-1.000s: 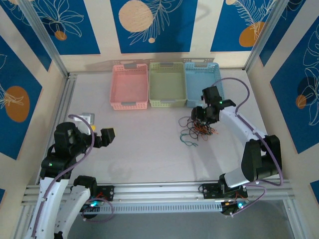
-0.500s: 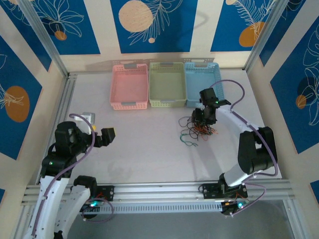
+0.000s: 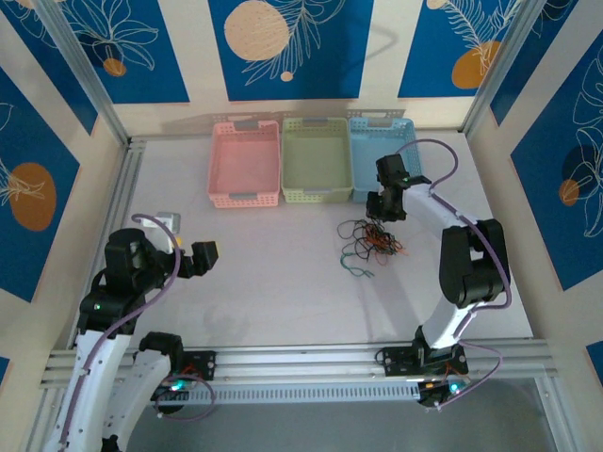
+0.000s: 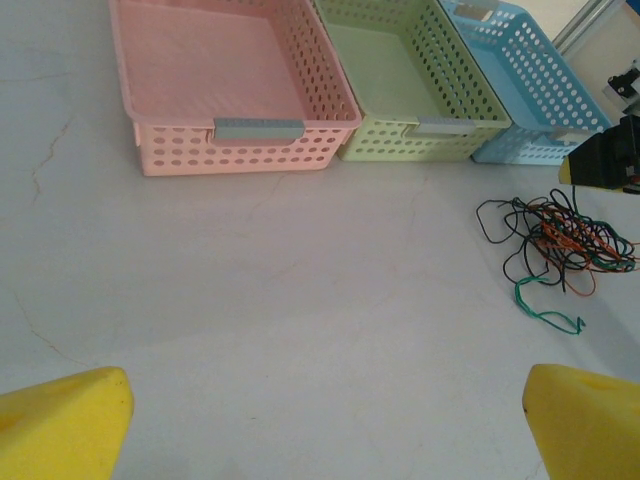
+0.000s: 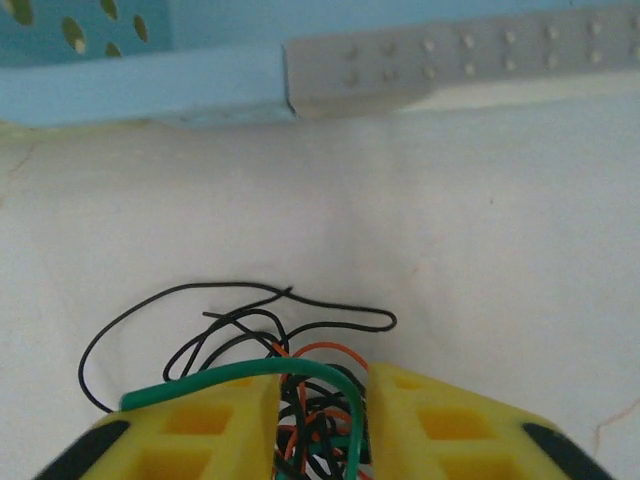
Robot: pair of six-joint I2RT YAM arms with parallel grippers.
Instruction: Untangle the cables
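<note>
Cables (image 3: 371,242): knotted clump of black, orange and green strands, lying on the surface (image 3: 283,273) just in front of the blue basket (image 3: 377,122), apart from it.

Right tool (image 3: 388,209): set at the clump's far edge. Fingers drawn close with several strands between them, one green strand draped over a finger. Firm pinch or loose enclosure: cannot tell from the wrist view. Positioned there, by judgement, to draw a few strands away from the knot.

Left tool (image 3: 203,256): spread wide, well apart from the clump, touching nothing. Parked clear, probably in reserve for a counter-hold.
</note>
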